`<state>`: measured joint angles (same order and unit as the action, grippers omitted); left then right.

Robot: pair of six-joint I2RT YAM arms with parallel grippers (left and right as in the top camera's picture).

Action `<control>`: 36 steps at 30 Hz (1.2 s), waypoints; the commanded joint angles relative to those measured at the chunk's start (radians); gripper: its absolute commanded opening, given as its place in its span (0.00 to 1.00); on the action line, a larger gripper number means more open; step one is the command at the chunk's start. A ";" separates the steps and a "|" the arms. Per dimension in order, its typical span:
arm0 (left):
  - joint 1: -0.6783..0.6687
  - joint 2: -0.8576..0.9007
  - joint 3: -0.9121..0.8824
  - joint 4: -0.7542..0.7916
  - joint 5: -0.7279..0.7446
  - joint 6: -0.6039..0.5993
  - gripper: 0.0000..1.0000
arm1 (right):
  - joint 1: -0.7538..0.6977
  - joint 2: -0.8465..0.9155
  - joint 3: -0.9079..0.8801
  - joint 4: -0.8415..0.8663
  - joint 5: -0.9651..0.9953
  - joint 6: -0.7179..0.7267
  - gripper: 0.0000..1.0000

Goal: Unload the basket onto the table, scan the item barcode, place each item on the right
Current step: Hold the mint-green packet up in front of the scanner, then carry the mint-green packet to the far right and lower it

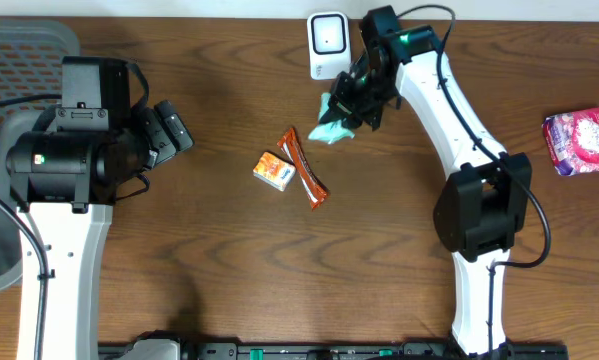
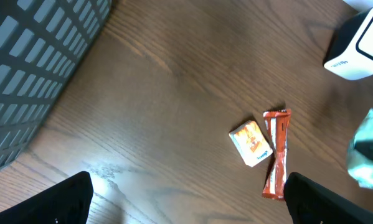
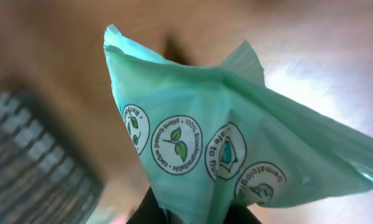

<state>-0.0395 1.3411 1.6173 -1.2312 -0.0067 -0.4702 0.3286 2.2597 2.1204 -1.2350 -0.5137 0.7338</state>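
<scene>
We start at the near edge of the wooden table (image 1: 219, 280), where both arm bases stand. Toward the middle lie a small orange box (image 1: 275, 170) and an orange-red snack bar (image 1: 307, 172). They sit side by side, the box to the left of the bar, and from overhead they appear to touch.

The left gripper (image 1: 179, 132) hovers over the left half of the table with its fingers (image 2: 68, 199) spread wide and nothing between them.

The right gripper (image 1: 347, 104) is clenched on the green packet (image 1: 331, 128), the item for scanning. In the right wrist view the packet (image 3: 223, 143) fills the frame, pinched at its lower edge, with round printed emblems facing the camera. No barcode shows on that face. The packet hangs above the table, just in front of the white barcode scanner (image 1: 327, 42), which stands upright at the far edge.

A pink-purple packet (image 1: 582, 140) lies well apart at the right edge.

The grey mesh basket (image 1: 24, 45) sits at the far left corner. The left arm partly covers it, so we cannot tell what it contains.
</scene>
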 commanded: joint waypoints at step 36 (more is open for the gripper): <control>0.004 0.005 0.004 -0.003 -0.013 0.014 0.98 | -0.192 0.097 0.011 0.716 0.320 0.049 0.01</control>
<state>-0.0395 1.3415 1.6173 -1.2312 -0.0067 -0.4702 0.2352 2.4226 2.1197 -0.4686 -0.1848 0.7807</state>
